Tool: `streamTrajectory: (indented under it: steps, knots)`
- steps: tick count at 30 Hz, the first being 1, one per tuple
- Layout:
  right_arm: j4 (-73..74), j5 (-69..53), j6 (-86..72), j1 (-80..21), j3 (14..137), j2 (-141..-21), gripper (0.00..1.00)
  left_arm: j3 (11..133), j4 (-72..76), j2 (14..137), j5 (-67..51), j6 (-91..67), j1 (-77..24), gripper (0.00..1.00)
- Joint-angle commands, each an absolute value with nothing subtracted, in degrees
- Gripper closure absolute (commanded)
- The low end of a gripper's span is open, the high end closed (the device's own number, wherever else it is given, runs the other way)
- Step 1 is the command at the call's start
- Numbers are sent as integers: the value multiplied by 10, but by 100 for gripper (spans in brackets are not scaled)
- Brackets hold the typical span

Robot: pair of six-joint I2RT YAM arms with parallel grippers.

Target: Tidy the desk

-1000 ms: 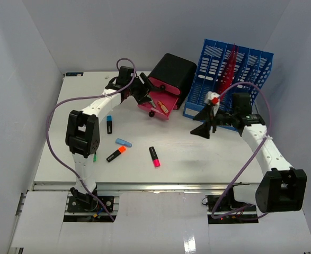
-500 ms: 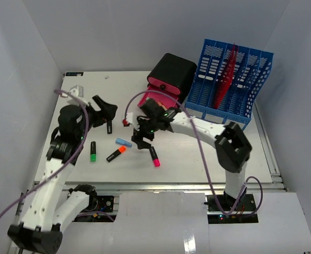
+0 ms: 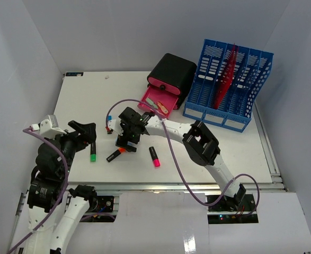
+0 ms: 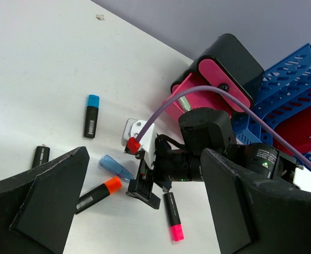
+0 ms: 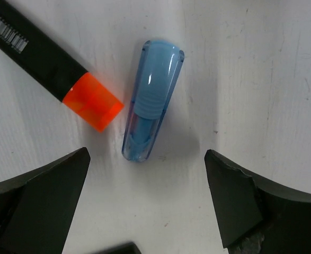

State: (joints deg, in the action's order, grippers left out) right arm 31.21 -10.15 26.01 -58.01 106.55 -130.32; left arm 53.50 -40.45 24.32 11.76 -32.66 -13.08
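Note:
The white desk (image 3: 81, 95) holds loose highlighters. My right gripper (image 3: 126, 144) reaches far left and hovers low and open over a clear blue highlighter (image 5: 152, 100), which lies just beyond its fingertips (image 5: 54, 196) beside the orange highlighter (image 5: 65, 69). In the left wrist view the clear blue and orange highlighters (image 4: 97, 194) lie by that gripper. My left gripper (image 3: 88, 135) is open and empty above the desk's left side, near the green highlighter (image 3: 92, 153). A pink highlighter (image 3: 154, 156) and a blue-capped one (image 4: 91, 115) lie apart.
A black box (image 3: 171, 74) with an open pink drawer (image 3: 156, 100) holding small items stands at the back. A blue file rack (image 3: 229, 84) with a red folder is at the back right. Grey walls enclose the desk; a metal rail (image 3: 155, 186) runs along the front.
The right arm swung from the file rack across to the left and now sits over the clear blue highlighter. The left arm pulled back from the pink drawer to the near left.

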Motion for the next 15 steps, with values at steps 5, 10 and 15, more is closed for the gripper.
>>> streamTrajectory:
  steps: [5, 10, 15]
  knots:
    - [329, -137, 252, -579, 1130, -1357, 16, 568, -479, 205, 163, -348, -129, 2]
    - [330, -143, 247, -576, 1141, -1379, 42, 559, -488, 193, 160, -361, -129, 2]
    - [329, -147, 241, -565, 1144, -1394, 60, 546, -488, 183, 152, -376, -129, 2]
